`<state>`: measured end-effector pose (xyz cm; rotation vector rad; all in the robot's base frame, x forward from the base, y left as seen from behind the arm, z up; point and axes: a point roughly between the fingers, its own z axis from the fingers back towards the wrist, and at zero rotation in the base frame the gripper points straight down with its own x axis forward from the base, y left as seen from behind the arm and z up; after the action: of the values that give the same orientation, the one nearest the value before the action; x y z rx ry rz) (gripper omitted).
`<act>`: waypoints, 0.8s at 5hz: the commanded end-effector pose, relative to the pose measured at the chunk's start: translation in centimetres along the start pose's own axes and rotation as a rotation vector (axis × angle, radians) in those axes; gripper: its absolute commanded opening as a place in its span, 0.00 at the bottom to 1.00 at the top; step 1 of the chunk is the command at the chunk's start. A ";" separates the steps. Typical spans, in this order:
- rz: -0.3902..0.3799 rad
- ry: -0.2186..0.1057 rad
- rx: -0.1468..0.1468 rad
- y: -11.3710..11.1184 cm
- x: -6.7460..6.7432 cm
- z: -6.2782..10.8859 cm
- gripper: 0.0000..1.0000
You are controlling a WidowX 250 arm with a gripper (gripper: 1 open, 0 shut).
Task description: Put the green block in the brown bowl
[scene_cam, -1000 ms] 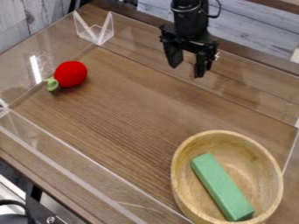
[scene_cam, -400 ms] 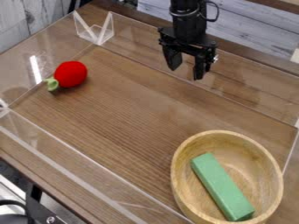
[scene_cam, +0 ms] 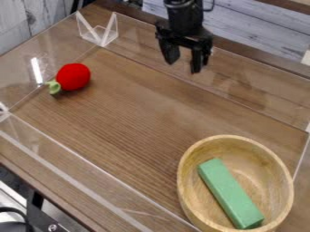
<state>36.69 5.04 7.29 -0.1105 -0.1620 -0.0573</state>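
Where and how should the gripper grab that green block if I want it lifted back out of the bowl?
Probably best from above, jaws across its narrow width near the middle. The green block is a long flat bar lying inside the brown bowl, so its long sides offer the short span, while its lower end sits close to the rim, leaving less room there.

The green block (scene_cam: 230,193) is held inside the brown bowl (scene_cam: 194,204) at the near right of the wooden counter (scene_cam: 145,116). A red fruit (scene_cam: 74,76) is seen at left; the open fingers (scene_cam: 184,54) are raised at the far side.
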 end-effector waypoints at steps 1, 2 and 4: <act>-0.041 -0.045 0.005 -0.4 0.8 1.5 1.00; -0.082 -0.026 -0.007 -1.1 0.4 1.1 1.00; -0.157 -0.001 -0.025 -4.6 0.0 -0.9 1.00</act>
<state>36.02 0.37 5.83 -0.1298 -0.1345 -0.2126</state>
